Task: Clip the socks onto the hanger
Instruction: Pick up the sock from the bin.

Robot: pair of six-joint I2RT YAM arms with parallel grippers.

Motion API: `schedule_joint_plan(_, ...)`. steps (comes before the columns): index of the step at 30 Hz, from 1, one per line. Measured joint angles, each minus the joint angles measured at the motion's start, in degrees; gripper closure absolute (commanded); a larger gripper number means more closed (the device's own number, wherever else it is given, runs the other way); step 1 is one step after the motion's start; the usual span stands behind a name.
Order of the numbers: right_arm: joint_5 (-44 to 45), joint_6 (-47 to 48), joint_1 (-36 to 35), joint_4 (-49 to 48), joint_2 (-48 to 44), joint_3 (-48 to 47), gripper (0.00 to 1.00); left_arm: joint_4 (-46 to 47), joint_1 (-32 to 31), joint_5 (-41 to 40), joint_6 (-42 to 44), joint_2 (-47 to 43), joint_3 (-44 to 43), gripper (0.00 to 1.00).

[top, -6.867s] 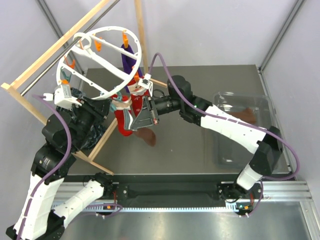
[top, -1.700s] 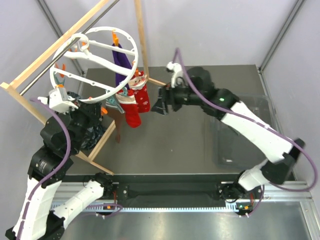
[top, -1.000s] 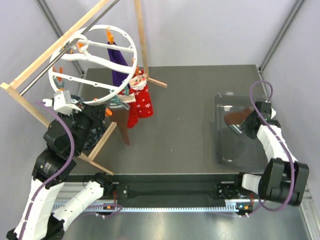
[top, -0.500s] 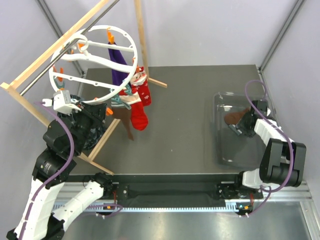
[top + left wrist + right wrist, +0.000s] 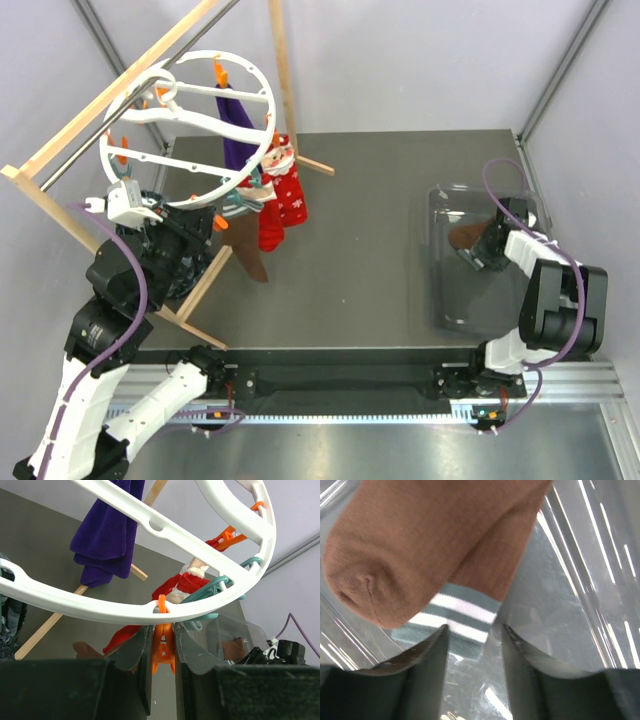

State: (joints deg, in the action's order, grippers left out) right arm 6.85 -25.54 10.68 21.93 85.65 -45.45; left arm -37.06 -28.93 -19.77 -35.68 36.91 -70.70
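Pinching one orange clip [image 5: 163,657]: left claw [image 5: 162,635]; right claw [image 5: 472,636] parted; several socks [image 5: 283,202] on hanger [image 5: 75,600].

top camera looks down from high behind the near edge over the whole table [image 5: 370,230]. left wrist camera looks across and down, close at the hanger [image 5: 100,607] rim; right wrist camera sits tight over a brown sock [image 5: 435,540]. top view shares both.

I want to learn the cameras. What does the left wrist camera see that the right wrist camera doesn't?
Only the left wrist: the white hanger, the left gripper pinching an orange clip, a purple sock and a red Santa sock. Only the right wrist: the striped cuff. Both: the brown sock in the clear bin.
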Motion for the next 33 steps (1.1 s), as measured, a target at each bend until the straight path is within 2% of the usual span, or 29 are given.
schedule_joint_plan(8, 0.3, 0.3, -1.3, -1.3, 2.1, -1.5, 0.93, 0.0, 0.0, 0.3, -0.5, 0.0, 0.0, 1.00)
schedule_joint_plan(11, -0.6, 0.2, -1.3, -1.6, 2.1, -1.5, 1.00, -0.1, 0.0, 0.3, -0.7, 0.0, 0.0, 1.00)
schedule_joint_plan(15, -1.6, 0.0, -1.3, -1.1, 1.1, -1.5, 1.00, -0.1, 0.0, 0.4, -1.1, 0.0, 0.0, 1.00)
schedule_joint_plan(18, -2.6, -0.1, -1.6, 0.2, -3.1, -1.5, 1.00, -0.2, 0.0, 0.4, -1.5, 0.0, 0.0, 1.00)
schedule_joint_plan(21, -2.5, 0.0, -4.2, 2.5, -10.6, -1.6, 1.00, -0.2, 0.0, 0.4, -1.7, 0.0, 0.0, 1.00)
schedule_joint_plan(25, -3.6, 0.6, -11.2, 4.7, -21.6, -4.5, 1.00, -0.2, 0.0, 0.3, -1.7, 0.0, 0.0, 1.00)
schedule_joint_plan(29, -11.1, 1.0, -15.7, 5.7, -28.3, -8.6, 1.00, -0.3, 0.0, 0.2, -1.7, 0.0, 0.0, 1.00)
schedule_joint_plan(33, -20.9, 0.4, -20.9, 5.4, -29.4, -12.2, 1.00, -0.3, 0.0, 0.2, -1.7, 0.0, 0.0, 1.00)
